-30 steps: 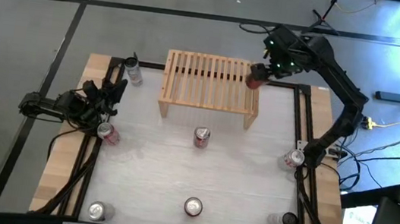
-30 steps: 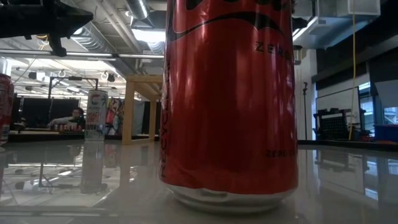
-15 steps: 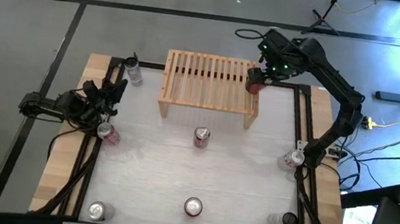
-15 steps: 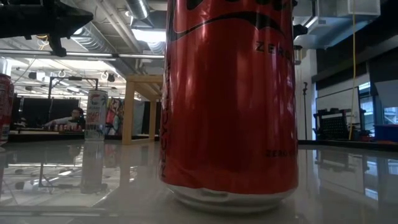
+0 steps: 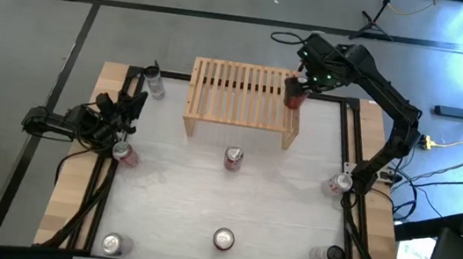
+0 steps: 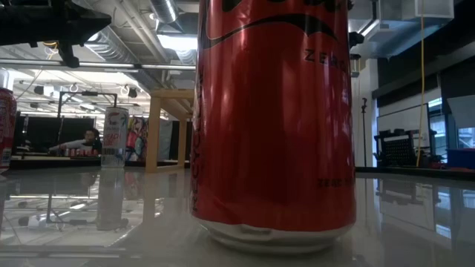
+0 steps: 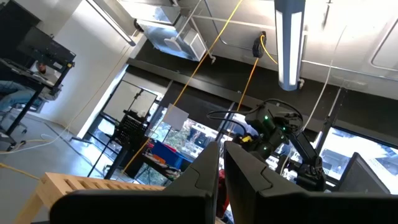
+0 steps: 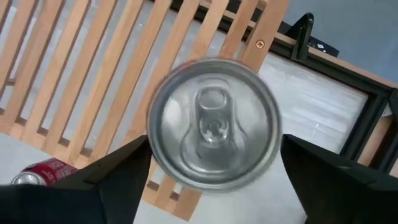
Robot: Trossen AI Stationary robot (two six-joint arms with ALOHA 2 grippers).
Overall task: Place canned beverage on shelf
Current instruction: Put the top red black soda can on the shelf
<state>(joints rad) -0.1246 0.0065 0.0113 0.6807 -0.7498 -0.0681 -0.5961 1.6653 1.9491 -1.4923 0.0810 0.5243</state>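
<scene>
The low light-wood slatted shelf stands along the far edge of the white table, about midway between its far corners. On the shelf's right-hand end sits a red canned beverage with a silver lid, upright on the slats, close to that end's outer edge. The right gripper hangs directly above it. From the right wrist view the can's lid fills the space between the two dark fingers, and each finger reaches right up to the can's side with no clear gap; the jaws are opening but are not yet clear of the can.

The left gripper waits over the table's left edge, nearer the far left corner, its fingers pressed together with nothing between them.

Other cans are scattered on the table: one near the far left corner, a red one by the left edge, one in front of the shelf, one near the right edge, and three along the near edge.
</scene>
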